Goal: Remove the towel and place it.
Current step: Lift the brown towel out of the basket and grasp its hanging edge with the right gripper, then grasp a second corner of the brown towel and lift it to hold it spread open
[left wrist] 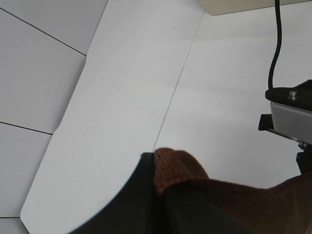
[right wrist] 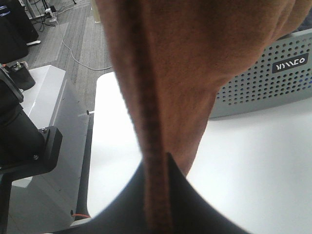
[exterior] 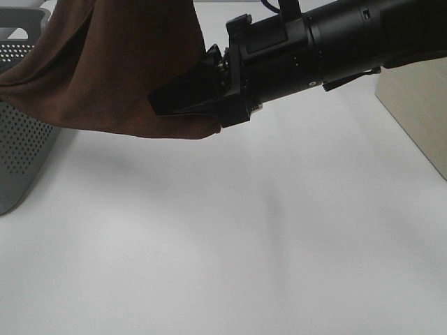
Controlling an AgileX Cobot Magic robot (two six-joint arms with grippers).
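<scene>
The towel is dark brown and soft. It hangs in the air above the far left corner of the counter. Its top goes out of the high view at the far edge, and its bottom edge hangs clear of the white top.

The right gripper holds the towel at its low right end. The right wrist view shows the two black fingers pressed close together, with the stitched hem of the towel running straight between them. The cloth runs away from the jaws and fills much of that view.

The right arm is thick and black. It comes in from the far right side and reaches across the middle, so the gripper points at the left edge of the counter.

The left gripper shows only in its own wrist view. Its jaws are closed tight on a little bump of towel that pokes out past the fingertips.

A gray basket full of small holes sits at the left edge of the counter, just behind the hanging towel. I cannot tell if the cloth touches it. A tan box stands at the right edge, well apart from the towel.
</scene>
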